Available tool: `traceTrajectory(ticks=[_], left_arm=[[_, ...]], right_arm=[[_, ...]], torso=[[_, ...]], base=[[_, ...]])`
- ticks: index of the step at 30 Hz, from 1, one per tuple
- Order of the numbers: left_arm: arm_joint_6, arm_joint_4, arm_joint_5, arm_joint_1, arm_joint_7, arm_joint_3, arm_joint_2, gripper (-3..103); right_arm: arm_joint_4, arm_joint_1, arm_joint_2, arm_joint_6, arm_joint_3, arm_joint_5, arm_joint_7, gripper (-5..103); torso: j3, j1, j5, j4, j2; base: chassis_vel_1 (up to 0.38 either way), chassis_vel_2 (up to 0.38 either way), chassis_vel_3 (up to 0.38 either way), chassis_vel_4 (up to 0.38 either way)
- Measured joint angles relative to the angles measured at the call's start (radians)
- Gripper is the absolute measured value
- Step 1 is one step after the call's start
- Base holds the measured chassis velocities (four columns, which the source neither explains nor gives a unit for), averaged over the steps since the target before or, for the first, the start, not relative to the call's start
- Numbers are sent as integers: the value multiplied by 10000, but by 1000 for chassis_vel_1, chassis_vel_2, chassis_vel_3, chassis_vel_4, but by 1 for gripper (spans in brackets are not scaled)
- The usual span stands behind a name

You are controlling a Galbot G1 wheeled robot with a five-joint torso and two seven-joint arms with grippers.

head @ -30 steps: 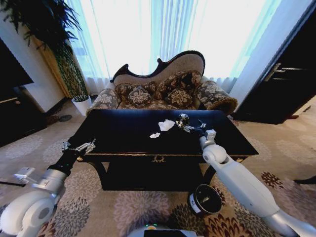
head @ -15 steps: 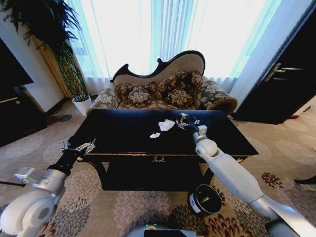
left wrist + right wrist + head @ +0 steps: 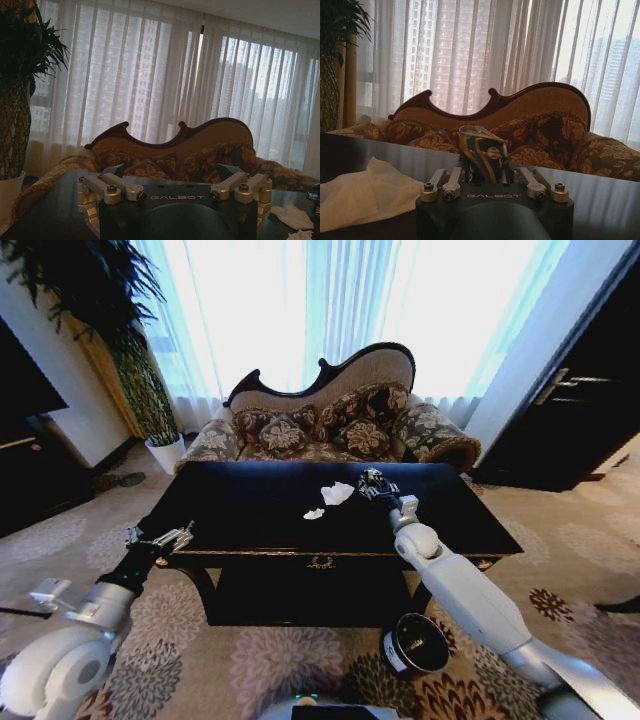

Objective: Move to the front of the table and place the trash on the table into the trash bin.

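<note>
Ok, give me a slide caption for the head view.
Right gripper reaches the shiny can on the black table, beside two paper wads.

Two paper wads (image 3: 336, 494) on black table (image 3: 250, 512) (glossy).

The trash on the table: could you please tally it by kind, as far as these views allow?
White paper wads: 2
Shiny crumpled container in front of the right hand: 1
Total: 3 clearly seen; whether a second dark piece sits behind the container, I cannot tell.
</note>
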Motion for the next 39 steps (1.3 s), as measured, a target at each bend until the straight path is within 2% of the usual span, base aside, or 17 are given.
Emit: traceTrajectory(ticks=[3,6,10,18,28,31,39], left_arm=[[0,0,0,0,-1,0,0,100],[0,0,0,0,0,0,0,100],[0,0,0,0,0,0,0,100],[0,0,0,0,0,0,0,100],[0,0,0,0,-1,0,0,100],[0,0,0,0,0,0,0,100],[0,0,0,0,0,0,0,100]], right_arm=[[155,-97,0,-23,41,27,62,25],[268,-180,7,-44,96,55,127,20],[580,-381,-11,-84,274,167,222,2],[1467,-1161,-280,-205,999,547,370,0],[3210,-3737,-562,-187,3320,663,354,0],[4276,-5074,-253,-127,4469,521,337,0],[5223,-6799,729,107,6091,91,54,0]], torso=[[0,0,0,0,0],[0,0,0,1,0],[1,0,1,0,0],[0,0,0,2,0],[0,0,2,0,0],[-1,0,0,-1,0],[-1,-1,-2,4,0]], base=[[0,0,0,0],[0,0,0,0],[0,0,0,0],[0,0,0,0],[0,0,0,0],[0,0,0,0],[0,0,0,0]])
